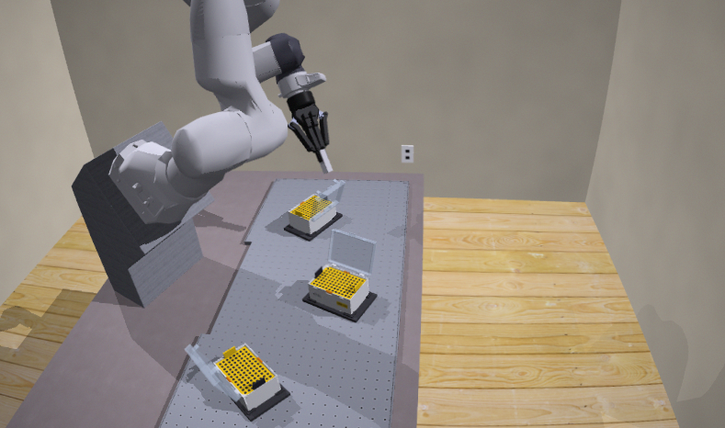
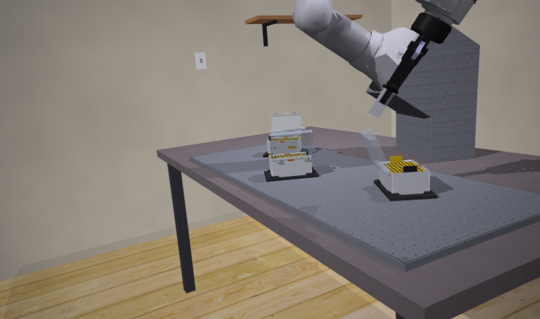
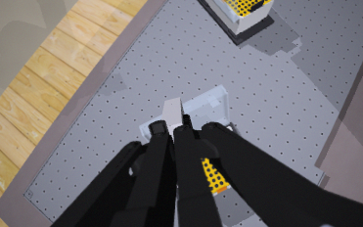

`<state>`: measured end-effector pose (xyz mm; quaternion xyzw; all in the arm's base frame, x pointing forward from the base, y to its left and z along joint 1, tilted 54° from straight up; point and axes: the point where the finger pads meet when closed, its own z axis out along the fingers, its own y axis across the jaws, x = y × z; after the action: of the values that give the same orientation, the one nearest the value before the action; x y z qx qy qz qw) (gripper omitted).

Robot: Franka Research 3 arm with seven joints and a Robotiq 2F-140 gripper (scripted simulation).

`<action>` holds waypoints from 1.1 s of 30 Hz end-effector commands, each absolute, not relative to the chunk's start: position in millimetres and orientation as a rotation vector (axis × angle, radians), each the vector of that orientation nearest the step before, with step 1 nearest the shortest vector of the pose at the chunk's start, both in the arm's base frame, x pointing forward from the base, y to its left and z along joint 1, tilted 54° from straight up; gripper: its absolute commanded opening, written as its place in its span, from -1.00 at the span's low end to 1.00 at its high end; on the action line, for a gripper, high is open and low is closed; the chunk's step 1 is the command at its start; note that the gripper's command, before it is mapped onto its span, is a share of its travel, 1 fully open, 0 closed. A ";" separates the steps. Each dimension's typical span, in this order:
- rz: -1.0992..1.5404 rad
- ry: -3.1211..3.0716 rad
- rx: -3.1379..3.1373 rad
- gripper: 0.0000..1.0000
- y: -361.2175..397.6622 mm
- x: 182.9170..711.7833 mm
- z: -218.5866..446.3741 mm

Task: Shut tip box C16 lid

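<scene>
Three white tip boxes with yellow inserts stand on black holder plates, all with clear lids open. In the top view they are the far box point(image 1: 312, 212), the middle box point(image 1: 339, 287) and the near box point(image 1: 247, 375). I cannot read the ID stickers. My gripper point(image 1: 324, 162) is shut and empty, tilted, and hangs above the far box's raised lid point(image 1: 334, 189) without touching it. In the wrist view the closed fingertips point(image 3: 175, 114) lie over that lid point(image 3: 205, 105). Its insert point(image 3: 213, 173) is partly hidden by the fingers. The exterior view shows the gripper point(image 2: 376, 107) high over the table.
The boxes sit on a grey perforated board point(image 1: 322, 319) on a brown table. The robot's grey pedestal point(image 1: 136, 233) stands at the table's left. The middle box also shows at the top of the wrist view point(image 3: 244, 12). The board's edge and wooden floor lie to the left there.
</scene>
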<state>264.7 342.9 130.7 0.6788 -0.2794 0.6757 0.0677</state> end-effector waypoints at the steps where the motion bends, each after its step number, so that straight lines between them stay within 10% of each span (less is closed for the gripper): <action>1: 1.911 -0.726 2.241 -1.00 350.2 272.4 130.6; 33: 1.412 -0.536 2.699 -1.00 307.8 302.8 177.8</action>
<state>301.4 307.1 179.6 0.8691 -0.1885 0.4568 0.0194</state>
